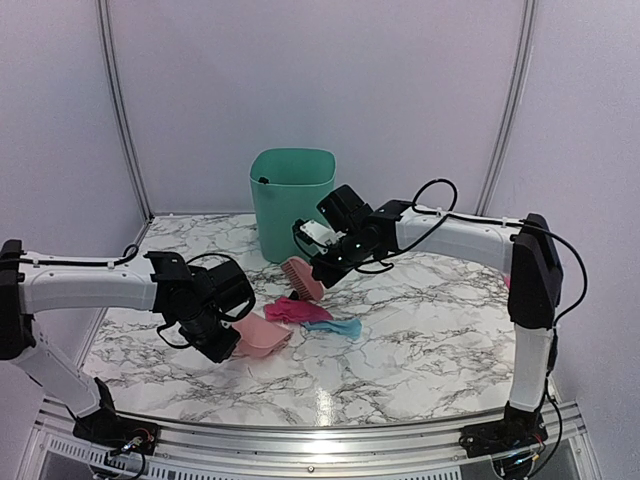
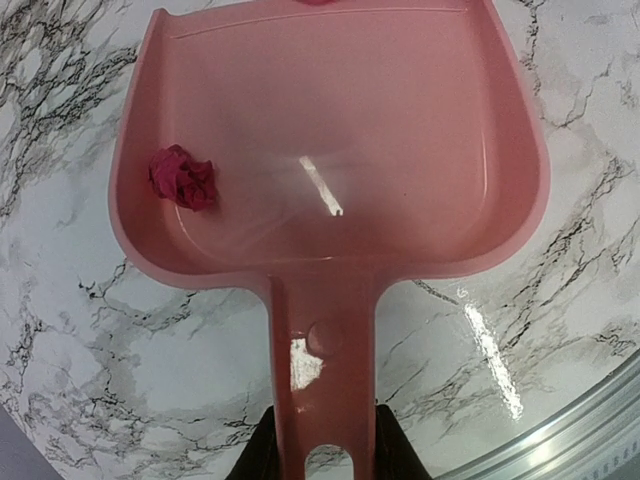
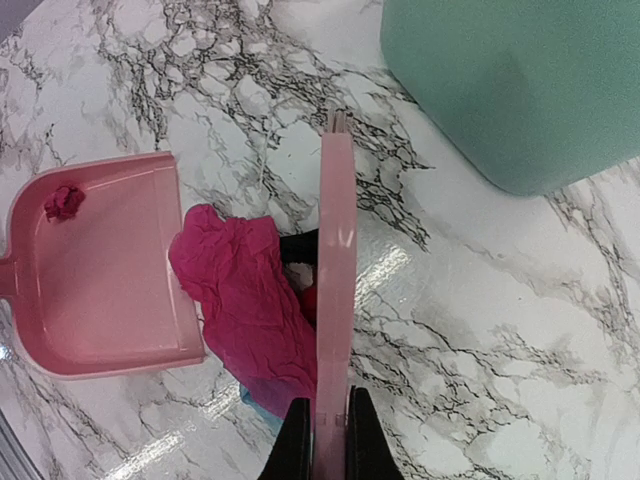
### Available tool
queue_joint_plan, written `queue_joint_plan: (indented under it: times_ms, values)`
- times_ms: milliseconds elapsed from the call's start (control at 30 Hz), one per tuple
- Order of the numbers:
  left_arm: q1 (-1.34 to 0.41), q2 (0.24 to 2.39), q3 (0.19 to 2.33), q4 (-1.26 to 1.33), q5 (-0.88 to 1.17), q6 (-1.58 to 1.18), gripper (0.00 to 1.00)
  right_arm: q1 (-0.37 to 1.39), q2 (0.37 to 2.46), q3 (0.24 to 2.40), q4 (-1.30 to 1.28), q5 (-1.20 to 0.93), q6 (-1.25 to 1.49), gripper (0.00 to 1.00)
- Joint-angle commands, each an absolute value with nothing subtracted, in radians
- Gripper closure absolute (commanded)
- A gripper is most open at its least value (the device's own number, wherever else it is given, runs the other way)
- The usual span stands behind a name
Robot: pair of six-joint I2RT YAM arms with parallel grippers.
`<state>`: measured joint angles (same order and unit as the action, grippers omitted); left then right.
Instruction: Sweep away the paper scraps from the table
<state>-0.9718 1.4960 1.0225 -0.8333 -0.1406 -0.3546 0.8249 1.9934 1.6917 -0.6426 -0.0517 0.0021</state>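
Right tool (image 3: 320, 442) on brush (image 3: 337, 250) by scraps (image 3: 240, 300)

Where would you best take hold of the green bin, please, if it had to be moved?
Probably grip the bin by its top rim, coming down from above with one of the jaws inside and one outside the wall. It stands upright and open, and its body looks too wide to span.

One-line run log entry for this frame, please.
left hand: shut on dustpan handle | right hand: shut on brush | in dustpan: red scrap | on table: magenta scrap at dustpan mouth, blue scrap beside it
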Motion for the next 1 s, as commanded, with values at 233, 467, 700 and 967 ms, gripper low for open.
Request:
queue_joint_plan:
  times_ms: [233, 467, 700, 967]
  values:
    - [-0.980, 1.578, 1.091, -0.810, -0.170, -0.309, 1.00, 0.819, 1.950, 1.650, -0.579, -0.235, -0.005, 1.00]
    - [-0.980, 1.587, 1.105, -0.758, -0.197, -0.313, 1.00, 0.820, 1.916, 1.614, -0.528, -0.317, 0.055, 1.00]
    - [-0.980, 1.557, 1.118, -0.723, -0.230, -0.323, 1.00, 0.823, 1.879, 1.590, -0.496, -0.338, 0.098, 1.00]
    - [-0.980, 1.497, 1.117, -0.702, -0.261, -0.340, 1.00, 0.825, 1.848, 1.593, -0.450, -0.358, 0.140, 1.00]
